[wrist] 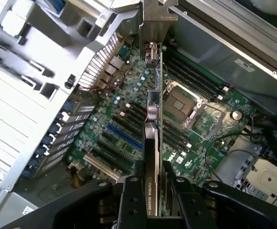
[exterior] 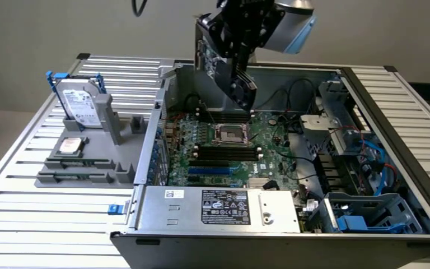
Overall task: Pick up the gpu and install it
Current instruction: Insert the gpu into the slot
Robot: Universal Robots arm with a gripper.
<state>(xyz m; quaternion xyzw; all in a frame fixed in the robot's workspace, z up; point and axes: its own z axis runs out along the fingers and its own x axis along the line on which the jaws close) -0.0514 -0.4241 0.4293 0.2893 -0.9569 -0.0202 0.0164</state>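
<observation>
The motherboard (wrist: 128,119) is a green circuit board with a slight sheen, studded with black and blue plastic slots and a bright metal socket frame. Over the motherboard, the gpu (wrist: 151,143) shows a dark, smooth edge with pale lettering and a plain silvery metal end bracket. The gripper (wrist: 155,176) over the motherboard looks matt black. Around the motherboard, the case (exterior: 304,78) is dull grey sheet metal. Further out from the motherboard, the table (exterior: 20,224) is ribbed, pale silvery metal, and the holder (exterior: 88,168) on it is matt grey plastic
</observation>
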